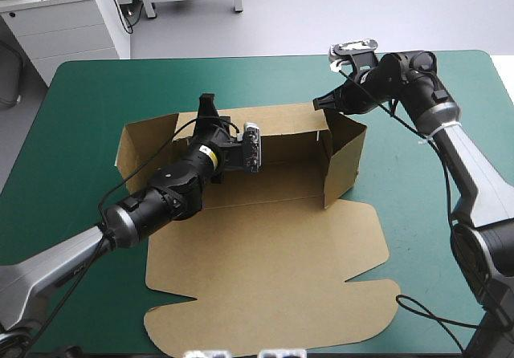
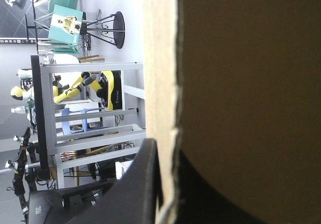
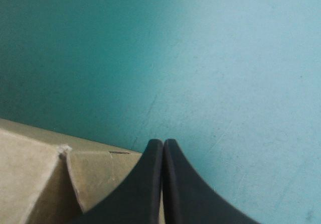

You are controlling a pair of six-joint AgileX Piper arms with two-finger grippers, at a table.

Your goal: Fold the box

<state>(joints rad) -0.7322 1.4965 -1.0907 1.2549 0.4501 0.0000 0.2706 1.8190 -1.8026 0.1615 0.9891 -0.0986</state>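
**Q:** State of the left gripper (image 1: 207, 106)?
**A:** Clamped on the far wall of the brown box (image 1: 265, 278), with the board edge between its fingers (image 2: 143, 184). The side walls stand raised beside it, and the lid lies flat under and beside its arm.

**Q:** And the right gripper (image 3: 163, 144)?
**A:** Fingers pressed together into one point, with the tip at the box's far right corner. Bare teal-green cover (image 3: 225, 58) lies ahead.

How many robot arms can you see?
2. The left arm reaches over the box to its raised far wall. The right arm comes to the box's far right corner.
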